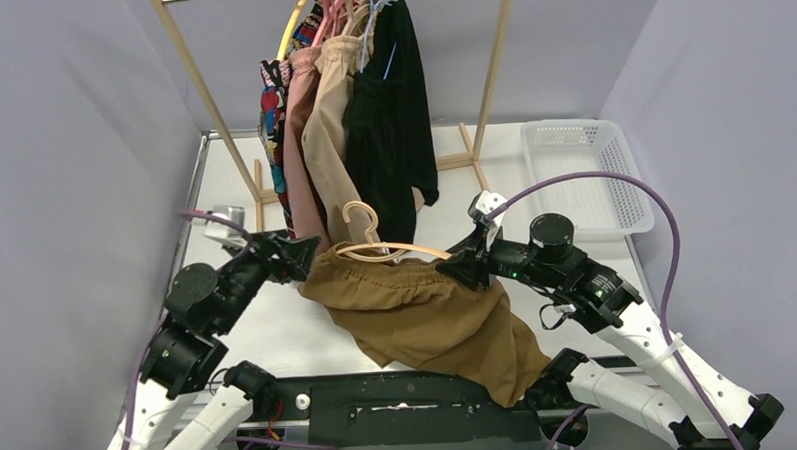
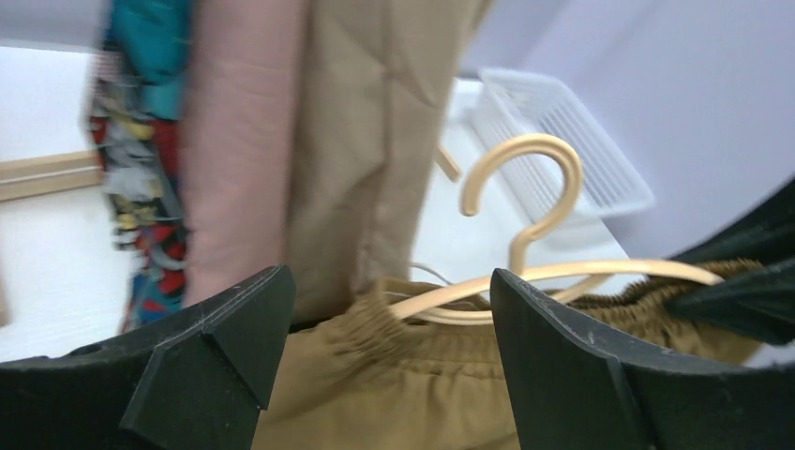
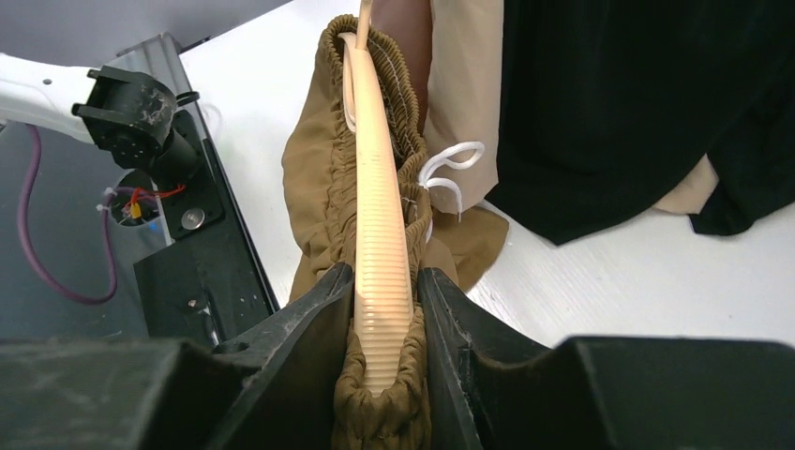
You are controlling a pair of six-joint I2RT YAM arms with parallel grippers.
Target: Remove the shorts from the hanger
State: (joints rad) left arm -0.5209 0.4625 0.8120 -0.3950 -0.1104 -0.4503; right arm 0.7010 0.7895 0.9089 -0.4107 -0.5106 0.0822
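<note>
Mustard-brown shorts (image 1: 428, 319) hang on a cream hanger (image 1: 390, 248), held above the table between both arms. My right gripper (image 1: 463, 270) is shut on the hanger's right end and the waistband (image 3: 384, 319). My left gripper (image 1: 311, 256) is open at the left end of the waistband (image 2: 375, 328), its fingers (image 2: 544, 347) either side of it without gripping. The hanger's hook (image 2: 520, 187) stands free. More shorts hang on the rack behind: black (image 1: 391, 125), beige (image 1: 331, 137), dusty pink (image 1: 300, 158) and comic-print (image 1: 272, 114).
A wooden rack (image 1: 494, 72) stands at the back of the white table (image 1: 278, 329). A white plastic basket (image 1: 583, 174) sits at the back right. The black base plate (image 1: 401, 410) lies at the near edge, under the shorts' hanging leg.
</note>
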